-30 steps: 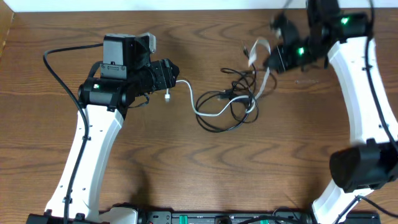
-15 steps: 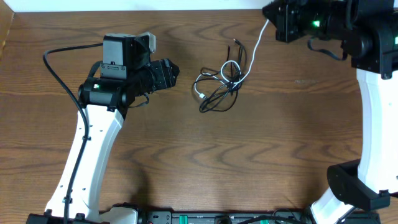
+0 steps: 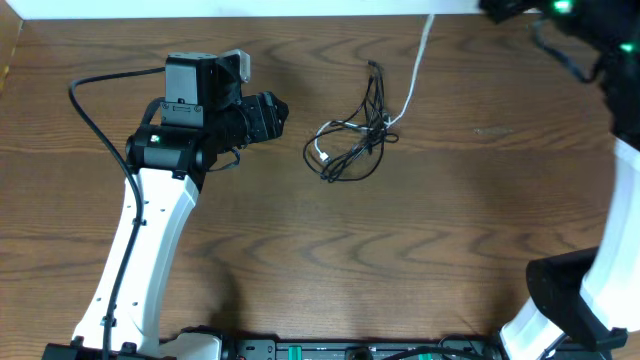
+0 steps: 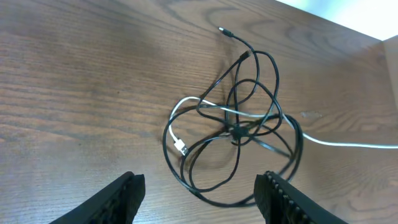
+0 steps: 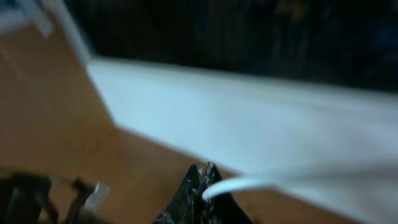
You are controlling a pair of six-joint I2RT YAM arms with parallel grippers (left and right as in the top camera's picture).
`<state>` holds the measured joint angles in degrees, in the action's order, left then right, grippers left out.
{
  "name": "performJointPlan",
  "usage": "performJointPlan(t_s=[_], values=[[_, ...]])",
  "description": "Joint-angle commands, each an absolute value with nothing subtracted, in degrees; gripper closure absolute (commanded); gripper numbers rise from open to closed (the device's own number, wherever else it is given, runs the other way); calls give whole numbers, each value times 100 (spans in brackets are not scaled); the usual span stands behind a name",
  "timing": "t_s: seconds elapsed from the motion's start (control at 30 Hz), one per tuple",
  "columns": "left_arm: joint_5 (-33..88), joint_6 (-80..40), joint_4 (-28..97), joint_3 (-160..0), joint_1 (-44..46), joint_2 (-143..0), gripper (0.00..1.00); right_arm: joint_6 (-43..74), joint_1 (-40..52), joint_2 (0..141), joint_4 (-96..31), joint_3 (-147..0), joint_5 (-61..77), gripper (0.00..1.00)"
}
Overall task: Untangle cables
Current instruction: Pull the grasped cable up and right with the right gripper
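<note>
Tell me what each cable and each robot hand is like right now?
White cable: stretched tight, plug end caught in the tangle.
Black cable: looped, tangled with the white cable.
Left gripper: open, empty.
Right gripper: shut on the white cable.

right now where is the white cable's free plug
Overhead, the white cable's plug lies at the left edge of the black cable tangle, nearest the left gripper.

Overhead: the white cable (image 3: pixel 411 80) runs off the top edge, and the right arm (image 3: pixel 560 12) is cropped at the same edge. Right wrist: heavily blurred throughout — the right gripper (image 5: pixel 204 177) is a dark wedge pinching the cable's end. Left wrist: the left gripper (image 4: pixel 200 183) has both fingers cut by the bottom edge.
</note>
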<state>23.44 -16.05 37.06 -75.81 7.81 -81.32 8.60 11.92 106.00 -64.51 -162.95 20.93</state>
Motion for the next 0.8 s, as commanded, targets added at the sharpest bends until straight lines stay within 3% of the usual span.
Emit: performJointPlan(t_s=[0.0, 0.27, 0.77], values=[[2329, -1522, 3697, -7636, 786, -8134, 38, 1035, 867, 10422, -6294, -16689, 1940, 99], [2327, -1520, 3695, -7636, 786, -8134, 38, 1090, 176, 9966, -6049, -16752, 1940, 99], [2327, -1520, 3695, -7636, 786, -8134, 37, 939, -198, 10965, -8344, -16470, 624, 99]])
